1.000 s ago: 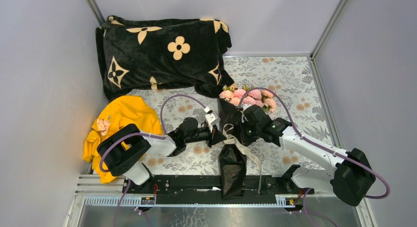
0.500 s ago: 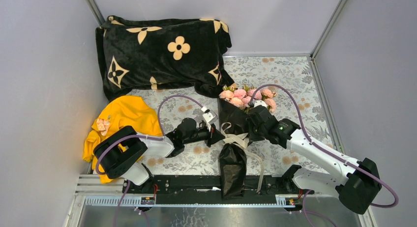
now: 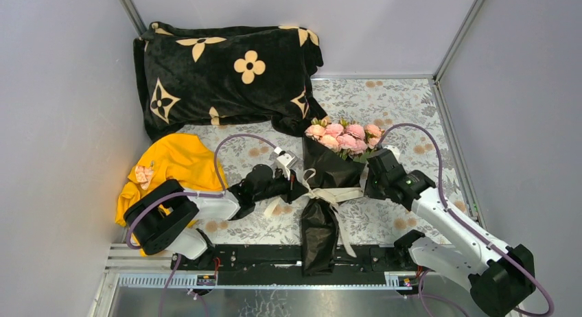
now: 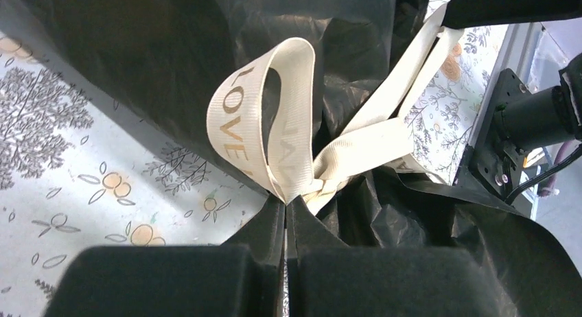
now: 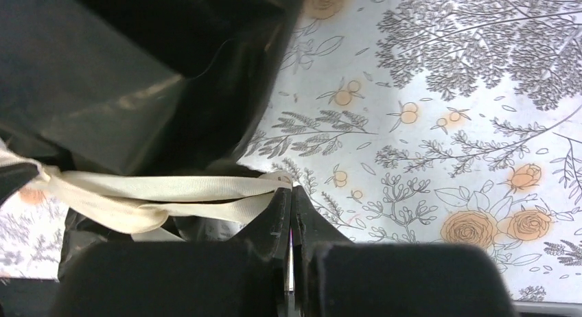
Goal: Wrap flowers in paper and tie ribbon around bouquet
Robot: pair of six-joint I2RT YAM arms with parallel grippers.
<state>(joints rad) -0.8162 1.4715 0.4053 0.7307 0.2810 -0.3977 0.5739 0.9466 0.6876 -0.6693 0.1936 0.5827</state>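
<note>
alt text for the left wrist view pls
The left gripper, shut, pinches a cream ribbon printed LOVE at the base of its loop, against crinkled black paper. A floral tablecloth shows at left.

One camera looks down from high up at the whole table [image 3: 412, 104]; both wrist cameras look very closely at the same ribbon [image 4: 233, 128]

The stems of the roses [image 3: 343, 136] lay hidden inside the black paper [image 3: 328, 167]. In the left wrist view, the print on the ribbon [image 4: 237, 118] past "LOVE" was unreadable inside the loop. The ribbon's pinched part was hidden between the fingers [image 4: 264, 228]. The left arm [image 3: 206, 204] partly covered the yellow garment [image 3: 175, 162].
</note>
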